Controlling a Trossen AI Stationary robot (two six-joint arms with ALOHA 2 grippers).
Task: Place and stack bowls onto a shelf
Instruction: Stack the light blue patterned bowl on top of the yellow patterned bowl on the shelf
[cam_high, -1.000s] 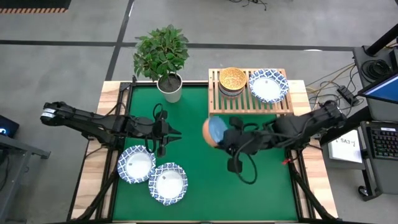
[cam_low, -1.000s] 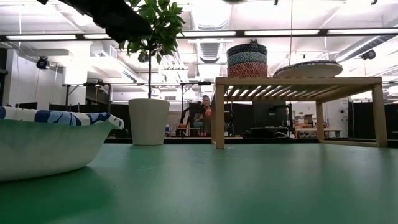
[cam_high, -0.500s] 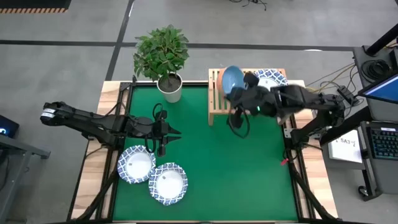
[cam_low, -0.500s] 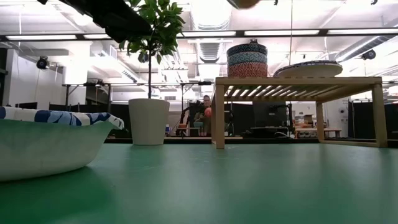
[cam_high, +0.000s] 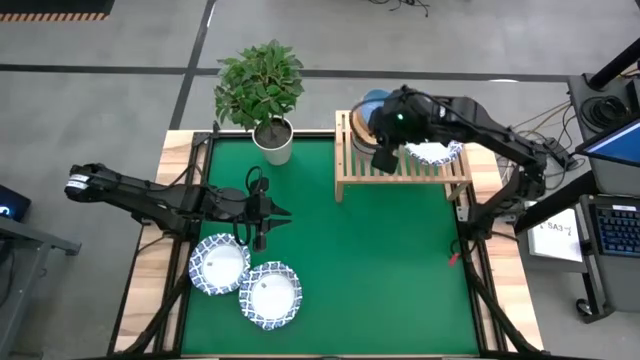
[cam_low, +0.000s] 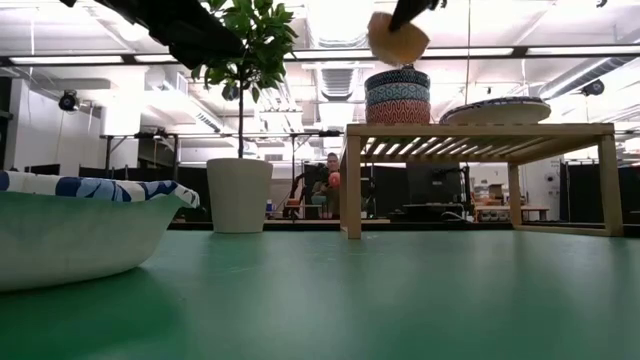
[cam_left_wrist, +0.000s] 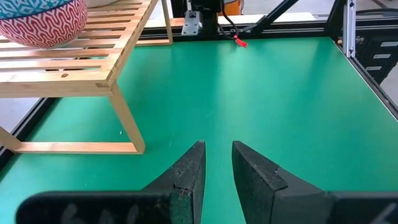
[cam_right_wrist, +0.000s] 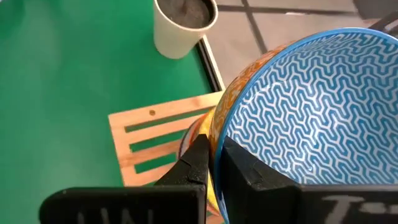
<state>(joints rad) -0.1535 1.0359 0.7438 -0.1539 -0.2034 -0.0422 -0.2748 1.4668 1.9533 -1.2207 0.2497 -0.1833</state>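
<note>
The light blue bowl, clamped by its rim in the right end effector, has been carried from mid-counter to above the bowl stack on the shelf; lowering remains. The left end effector, slightly parted, waits near the counter's left edge.

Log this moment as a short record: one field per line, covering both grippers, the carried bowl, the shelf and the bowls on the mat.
right gripper: shut on the light blue bowl, pinching its rim, above the shelf's bowl stack
light blue bowl: in the air over the stack, not yet set down
stack of small bowls: on the shelf's plant-side end
shelf: also carries one wide white bowl beside the stack
left gripper: open, empty, over the green mat
two wide white bowls: on the mat, near the left gripper
</note>
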